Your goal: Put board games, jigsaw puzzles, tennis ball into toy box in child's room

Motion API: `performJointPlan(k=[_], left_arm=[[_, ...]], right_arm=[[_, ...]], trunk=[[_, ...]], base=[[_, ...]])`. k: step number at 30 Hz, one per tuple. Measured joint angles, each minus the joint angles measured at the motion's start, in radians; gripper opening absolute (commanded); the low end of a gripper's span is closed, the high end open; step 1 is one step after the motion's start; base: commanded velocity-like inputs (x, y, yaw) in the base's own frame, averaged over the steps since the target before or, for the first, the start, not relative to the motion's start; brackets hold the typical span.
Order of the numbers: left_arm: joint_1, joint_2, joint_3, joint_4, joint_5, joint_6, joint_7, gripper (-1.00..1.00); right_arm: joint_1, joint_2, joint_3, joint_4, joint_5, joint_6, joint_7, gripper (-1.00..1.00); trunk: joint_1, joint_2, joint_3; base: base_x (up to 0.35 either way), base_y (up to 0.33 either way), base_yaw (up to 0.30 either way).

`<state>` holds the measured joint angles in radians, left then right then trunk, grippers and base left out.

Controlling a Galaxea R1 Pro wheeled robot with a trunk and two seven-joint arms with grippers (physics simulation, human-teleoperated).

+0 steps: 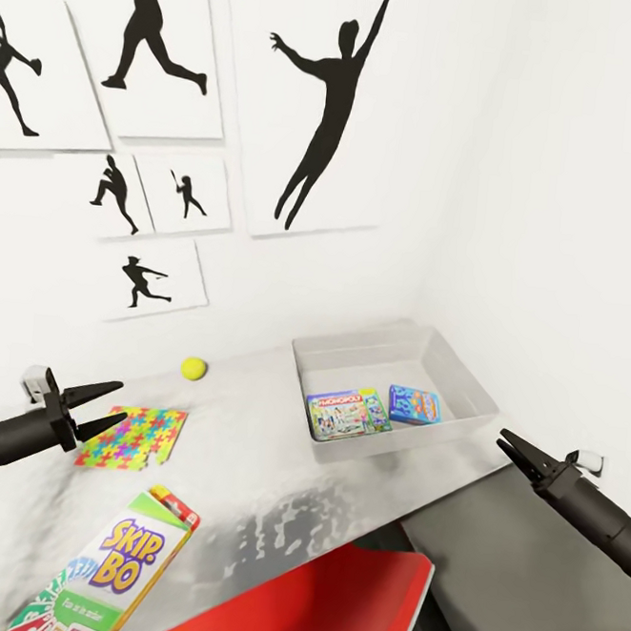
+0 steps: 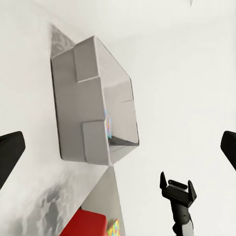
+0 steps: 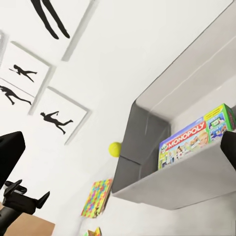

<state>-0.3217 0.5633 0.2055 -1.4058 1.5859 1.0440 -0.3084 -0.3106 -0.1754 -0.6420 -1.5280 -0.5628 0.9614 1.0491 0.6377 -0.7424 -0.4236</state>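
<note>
"SKIP-BO" on the box (image 1: 113, 575) lying on the table; "MONOPOLY" on the game box (image 1: 347, 412) in the tray.

**Layout around the toy box**

The shallow pale grey translucent toy box (image 1: 463, 381) stands on the long pale-topped table (image 1: 275, 446), against the wall. In it lie the green-and-white Monopoly game box (image 1: 347, 414) and, just right of it, the mostly blue game box (image 1: 414, 404). Left of the toy box rests the small yellow-green tennis ball (image 1: 193, 369); farther left and nearer, the multicoloured jigsaw sheet (image 1: 134, 437). Nearer still lies the Skip-Bo game box (image 1: 116, 576). Before the toy box, under the table edge, sits a red chair (image 1: 328, 604).
</note>
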Motion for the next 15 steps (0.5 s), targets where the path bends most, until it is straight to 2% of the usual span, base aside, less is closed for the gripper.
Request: performJointPlan(k=[15], left_arm=[[0.0, 0.004, -0.009, -0.003, 0.003, 0.0, -0.002, 1.0]], right_arm=[[0.0, 0.002, 0.002, 0.0, 0.001, -0.003, -0.006, 1.0]], trunk=[[-0.058, 0.105, 0.05]], base=[[0.0, 0.0, 0.0]])
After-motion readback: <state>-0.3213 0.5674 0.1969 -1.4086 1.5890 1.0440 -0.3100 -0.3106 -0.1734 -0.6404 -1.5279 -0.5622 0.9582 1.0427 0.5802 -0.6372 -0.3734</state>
